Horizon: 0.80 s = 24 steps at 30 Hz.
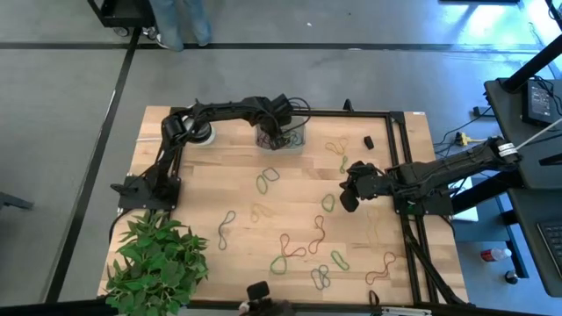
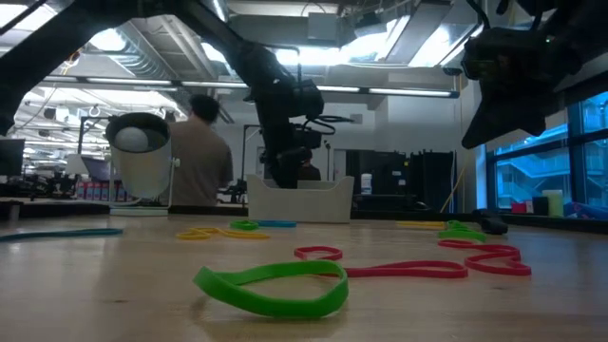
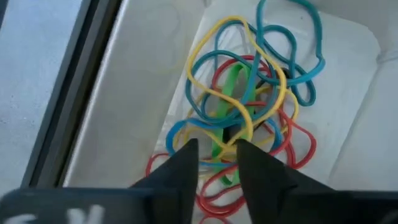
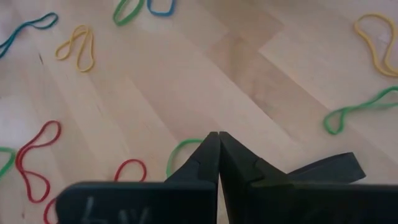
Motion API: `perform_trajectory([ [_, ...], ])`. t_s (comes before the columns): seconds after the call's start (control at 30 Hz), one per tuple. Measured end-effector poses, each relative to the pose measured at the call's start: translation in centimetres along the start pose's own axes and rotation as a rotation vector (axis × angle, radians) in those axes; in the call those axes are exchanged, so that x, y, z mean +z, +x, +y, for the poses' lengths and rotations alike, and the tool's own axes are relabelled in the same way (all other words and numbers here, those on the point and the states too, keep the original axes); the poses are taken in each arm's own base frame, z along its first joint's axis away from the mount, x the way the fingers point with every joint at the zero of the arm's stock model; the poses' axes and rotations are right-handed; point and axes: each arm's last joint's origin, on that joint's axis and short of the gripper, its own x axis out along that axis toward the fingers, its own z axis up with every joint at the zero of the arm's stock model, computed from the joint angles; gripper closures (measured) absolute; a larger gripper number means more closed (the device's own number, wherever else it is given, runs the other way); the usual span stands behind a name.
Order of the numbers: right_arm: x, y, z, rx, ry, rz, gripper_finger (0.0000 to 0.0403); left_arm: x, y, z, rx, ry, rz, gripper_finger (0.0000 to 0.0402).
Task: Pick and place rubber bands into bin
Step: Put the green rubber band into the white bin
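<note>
Rubber bands [image 1: 289, 249] look light, floppy; pinch one strand flat against wood. Left gripper [image 3: 216, 149] parted over bin [image 1: 283, 138], nothing held; right gripper [image 4: 217, 144] closed, empty.

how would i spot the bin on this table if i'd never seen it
Look along the far edge of the light wooden table, where the left gripper hangs. Directly under it sits the small clear plastic bin, holding a tangle of coloured rubber bands. Unlike the round white lamp nearby, it is squarish and see-through.
</note>
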Motion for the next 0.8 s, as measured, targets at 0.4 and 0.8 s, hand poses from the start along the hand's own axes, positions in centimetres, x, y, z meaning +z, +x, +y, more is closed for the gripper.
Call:
perform_trajectory([
  [0.4,0.0,0.0,0.0,0.001,-0.025,-0.001,0.0393,1.3,-6.7,-0.8,-0.032,-0.118,-0.109,0.0241],
  [0.8,0.1,0.0,0.0,0.004,-0.023,-0.003,0.0393,-0.7,-15.5,-8.0,-0.091,-0.198,-0.244,0.0327],
])
